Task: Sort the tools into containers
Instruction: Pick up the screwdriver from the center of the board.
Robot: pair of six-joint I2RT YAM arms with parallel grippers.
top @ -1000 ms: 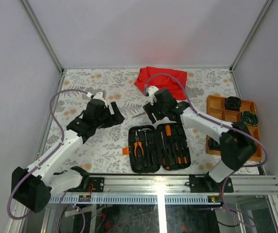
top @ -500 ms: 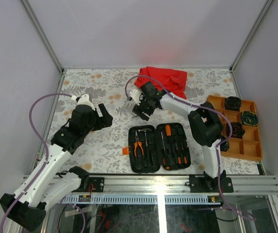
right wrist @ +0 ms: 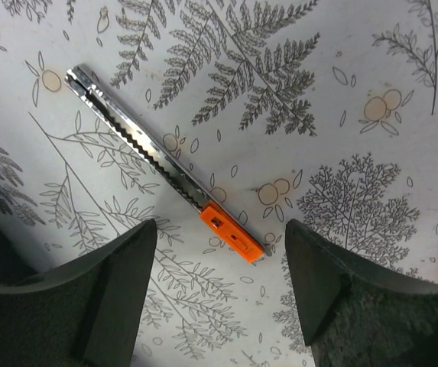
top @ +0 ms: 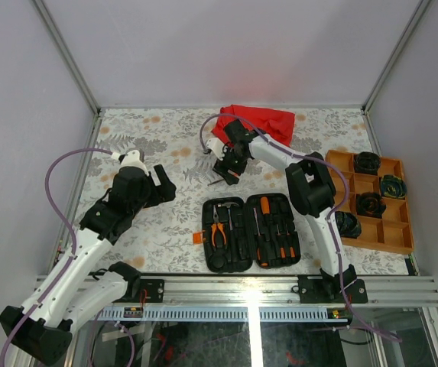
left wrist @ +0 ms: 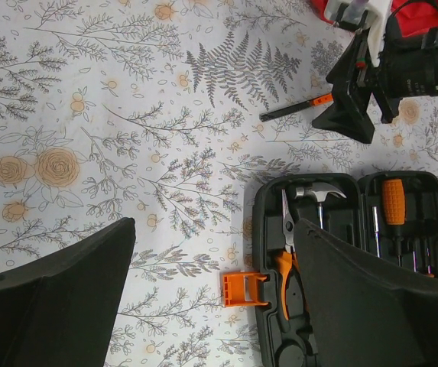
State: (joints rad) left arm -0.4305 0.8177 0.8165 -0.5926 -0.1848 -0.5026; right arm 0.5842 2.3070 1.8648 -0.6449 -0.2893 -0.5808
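The black tool case [top: 238, 260] lies open near the front, with its orange latch [top: 198, 238] on the left. It holds pliers [top: 219, 233], a hammer [top: 224, 206] and several screwdrivers [top: 272, 229]. A thin serrated steel tool with an orange slider [right wrist: 165, 168] lies loose on the cloth behind the case [top: 215, 182]. My right gripper [right wrist: 219, 252] is open just above it, its orange end between the fingers. My left gripper [top: 160, 186] is open and empty, left of the case. The left wrist view shows the case [left wrist: 268, 229] and the loose tool [left wrist: 295, 109].
The orange compartment tray [top: 341, 170] stands at the right edge with several black round items in it. A red cloth [top: 261, 122] lies at the back, just behind my right gripper. The table has a floral cover; walls close in on three sides.
My right gripper has moved down to just above the loose serrated tool. My left gripper has drawn back a little to the left.
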